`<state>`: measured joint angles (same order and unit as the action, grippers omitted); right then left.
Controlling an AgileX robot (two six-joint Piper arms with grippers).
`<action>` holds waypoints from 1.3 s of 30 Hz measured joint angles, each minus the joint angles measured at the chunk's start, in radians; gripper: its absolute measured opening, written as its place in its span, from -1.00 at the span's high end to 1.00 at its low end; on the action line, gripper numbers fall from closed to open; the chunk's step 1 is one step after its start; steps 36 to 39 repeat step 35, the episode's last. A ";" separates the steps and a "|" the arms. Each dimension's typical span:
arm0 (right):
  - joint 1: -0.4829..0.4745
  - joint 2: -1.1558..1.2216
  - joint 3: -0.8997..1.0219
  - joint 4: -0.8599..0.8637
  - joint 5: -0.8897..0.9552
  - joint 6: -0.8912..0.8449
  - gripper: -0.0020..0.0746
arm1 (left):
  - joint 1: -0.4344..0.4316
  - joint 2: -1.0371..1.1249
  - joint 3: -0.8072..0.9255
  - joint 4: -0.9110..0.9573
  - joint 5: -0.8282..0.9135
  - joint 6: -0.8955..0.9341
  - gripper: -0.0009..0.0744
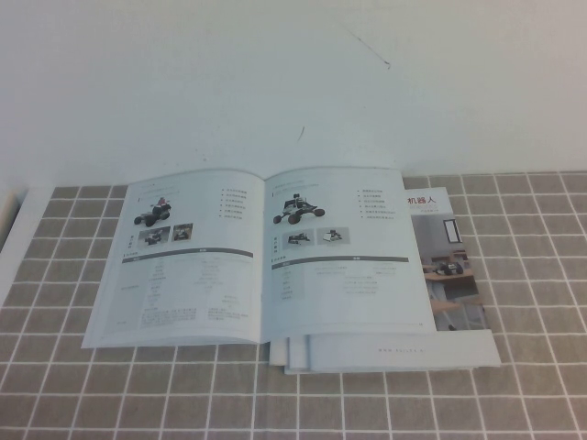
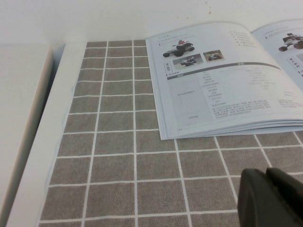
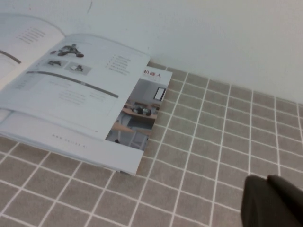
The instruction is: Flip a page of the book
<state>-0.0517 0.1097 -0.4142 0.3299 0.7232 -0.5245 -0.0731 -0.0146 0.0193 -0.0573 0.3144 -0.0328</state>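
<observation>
The book point(image 1: 261, 252) lies open and flat on the grey tiled cloth point(image 1: 110, 385), a thin white booklet. Its left page point(image 1: 183, 257) and right page point(image 1: 344, 247) each show a wheeled vehicle photo, text and tables under dark bars. No face with a black-and-white device and dark arch shows. The book also appears in the left wrist view point(image 2: 218, 80) and the right wrist view point(image 3: 71, 80). My left gripper point(image 2: 266, 173) is shut and empty over the cloth, short of the book's near left corner. My right gripper point(image 3: 266, 179) is shut and empty, over the cloth to the book's right. Neither arm shows in the high view.
A magazine with red Chinese characters and a room photo point(image 1: 449, 275) lies under the book's right side, also seen in the right wrist view point(image 3: 139, 113). More white sheets point(image 1: 385, 353) stick out below. A white wall rises behind. The cloth's left edge point(image 2: 71, 94) meets a white table border.
</observation>
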 joint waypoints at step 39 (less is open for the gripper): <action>0.000 -0.121 0.432 -0.367 -0.368 0.420 0.95 | 0.000 0.000 0.000 0.000 0.004 0.000 0.99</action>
